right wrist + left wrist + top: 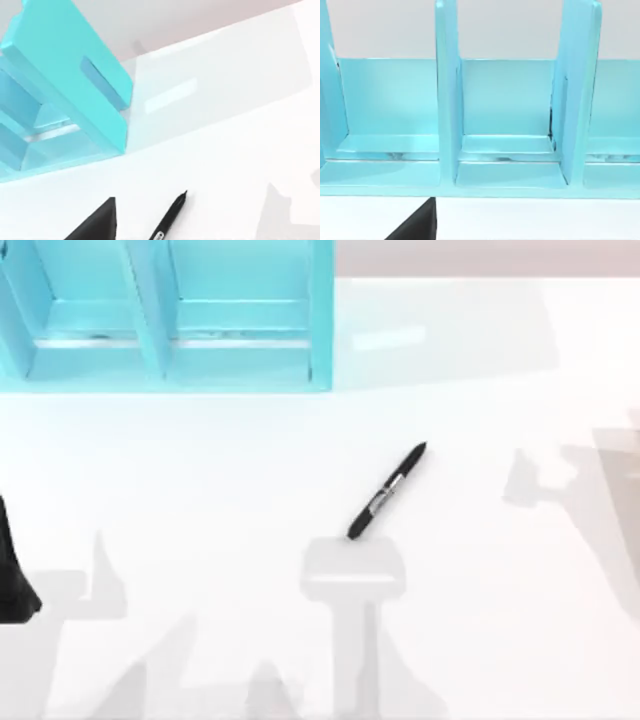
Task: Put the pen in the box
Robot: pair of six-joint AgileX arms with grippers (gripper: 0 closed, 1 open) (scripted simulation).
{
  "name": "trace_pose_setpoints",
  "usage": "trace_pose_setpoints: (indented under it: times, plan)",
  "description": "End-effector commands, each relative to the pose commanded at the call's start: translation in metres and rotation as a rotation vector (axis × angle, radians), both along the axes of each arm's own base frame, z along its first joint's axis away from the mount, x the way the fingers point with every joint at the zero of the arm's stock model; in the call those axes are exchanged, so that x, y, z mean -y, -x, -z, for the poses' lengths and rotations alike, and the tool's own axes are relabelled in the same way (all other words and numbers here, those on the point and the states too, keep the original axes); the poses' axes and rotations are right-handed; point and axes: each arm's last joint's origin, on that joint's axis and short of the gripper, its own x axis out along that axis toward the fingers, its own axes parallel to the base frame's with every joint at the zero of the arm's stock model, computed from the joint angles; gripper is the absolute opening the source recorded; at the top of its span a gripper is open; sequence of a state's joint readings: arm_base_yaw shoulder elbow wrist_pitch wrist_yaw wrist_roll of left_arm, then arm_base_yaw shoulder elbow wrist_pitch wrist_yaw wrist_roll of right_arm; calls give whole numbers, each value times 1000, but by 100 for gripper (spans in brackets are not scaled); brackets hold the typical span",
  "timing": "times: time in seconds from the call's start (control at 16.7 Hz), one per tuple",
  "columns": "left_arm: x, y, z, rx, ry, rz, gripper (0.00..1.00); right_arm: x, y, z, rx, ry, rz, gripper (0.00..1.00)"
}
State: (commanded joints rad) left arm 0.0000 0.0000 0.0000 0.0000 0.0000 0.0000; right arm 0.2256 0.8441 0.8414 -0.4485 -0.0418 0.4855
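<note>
The pen (387, 491) lies flat and diagonal on the white tabletop (200, 470), well apart from the box (165, 350), a light blue divided box, off its open front and beyond its right end wall. It carries no readable writing. Left arm (15, 570) sits at the tabletop's left edge, and I cannot tell how either arm's fingers stand.

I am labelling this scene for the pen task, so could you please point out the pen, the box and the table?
pen (387, 492): top view, on its silvery middle band.
box (322, 315): top view, on its right side wall.
table (200, 470): top view, on a bare white patch.
</note>
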Motion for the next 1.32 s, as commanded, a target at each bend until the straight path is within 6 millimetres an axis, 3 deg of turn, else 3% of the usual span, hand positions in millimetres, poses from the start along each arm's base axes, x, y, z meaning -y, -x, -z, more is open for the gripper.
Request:
trace_pose_setpoints:
  times: [0.18, 0.36, 0.54, 0.72, 1.08, 1.32]
  plan:
    - [0, 0, 0, 0, 0, 0, 100, -29, -50, -19, -216, -71, 4, 100]
    - [0, 0, 0, 0, 0, 0, 100, -66, -103, -17, -440, -106, 37, 100]
    - [0, 0, 0, 0, 0, 0, 100, -107, -152, 6, -651, -105, 95, 100]
    - [0, 0, 0, 0, 0, 0, 100, -145, -190, 43, -831, -77, 167, 100]
    - [0, 0, 0, 0, 0, 0, 100, -192, -226, 116, -1053, -1, 294, 100]
    - [0, 0, 0, 0, 0, 0, 100, -197, -229, 128, -1081, 11, 314, 100]
